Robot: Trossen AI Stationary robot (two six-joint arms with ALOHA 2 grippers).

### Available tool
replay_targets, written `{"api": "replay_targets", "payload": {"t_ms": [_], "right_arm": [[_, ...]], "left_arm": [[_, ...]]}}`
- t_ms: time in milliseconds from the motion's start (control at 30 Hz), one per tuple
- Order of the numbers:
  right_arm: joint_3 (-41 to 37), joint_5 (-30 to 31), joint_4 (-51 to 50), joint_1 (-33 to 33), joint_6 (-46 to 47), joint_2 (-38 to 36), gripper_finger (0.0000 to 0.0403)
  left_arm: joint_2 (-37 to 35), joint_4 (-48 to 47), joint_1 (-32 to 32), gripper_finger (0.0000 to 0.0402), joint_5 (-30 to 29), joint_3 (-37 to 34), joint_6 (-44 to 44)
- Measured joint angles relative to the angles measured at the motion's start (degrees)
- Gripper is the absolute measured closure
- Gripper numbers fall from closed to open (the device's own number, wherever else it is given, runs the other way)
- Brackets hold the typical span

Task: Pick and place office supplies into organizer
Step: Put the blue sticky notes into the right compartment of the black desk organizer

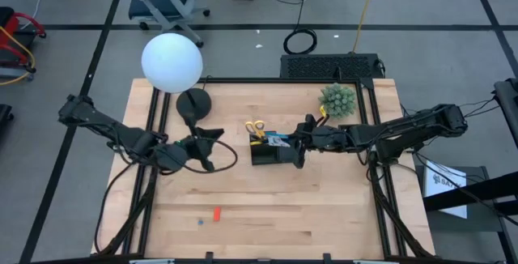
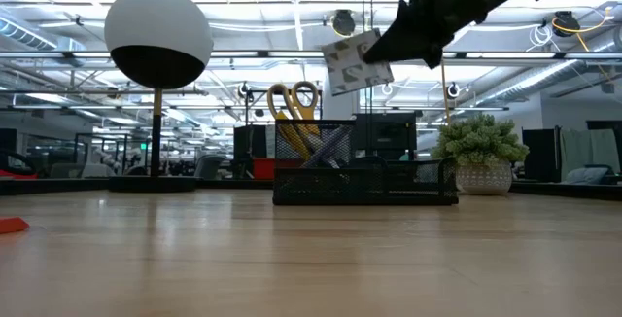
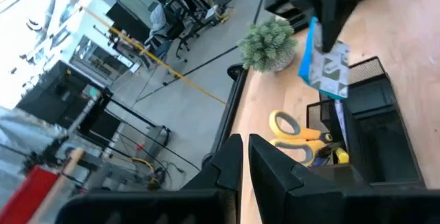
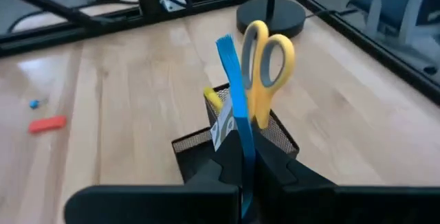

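The black mesh organizer [image 1: 265, 155] stands mid-table, with the yellow-handled scissors [image 1: 256, 127] upright in its back compartment beside pens. My right gripper [image 1: 295, 144] hovers above the organizer [image 2: 364, 186], shut on the blue square pad [image 2: 350, 62]. My left gripper [image 1: 204, 144] waits left of the organizer, shut and empty; its fingers [image 3: 230, 163] point toward the organizer [image 3: 375, 135]. A small red eraser-like piece [image 1: 217, 213] and a tiny blue piece [image 1: 200, 221] lie flat on the table's near side. My right gripper [image 4: 242, 165] pinches the blue pad by one edge [image 4: 240, 138] between the two fingers, coming from the table's right and slanting down. The pad is lifted clear above the organizer and stands on edge, tilted, sticking out beyond the fingertips toward the scissors [image 4: 265, 66].
A lamp with a black round base [image 1: 193, 102] and a white globe [image 1: 171, 61] stands at the far left. A green spiky plant [image 1: 337, 100] sits at the far right. A black cable loops near my left gripper. Bare wood [image 1: 267, 207] spreads across the near half.
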Motion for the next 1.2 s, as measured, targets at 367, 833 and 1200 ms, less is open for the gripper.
{"api": "replay_targets", "payload": {"t_ms": [367,833,1200], "right_arm": [[-6.7,-8.6,-1.5,-3.3,10.6,-3.0,0.04],[-27.7,-20.6,24.4,-11.4,23.2,-9.1,0.04],[-29.2,-20.7,34.0,-12.0,24.8,-2.4,0.04]], "left_arm": [[-11.6,9.2,0.0,0.0371,0.0,-14.7,0.5],[-15.1,22.2,2.1,0.0371,5.7,-16.0,11.4],[-14.9,22.3,2.1,0.0371,6.6,-16.0,11.4]]}}
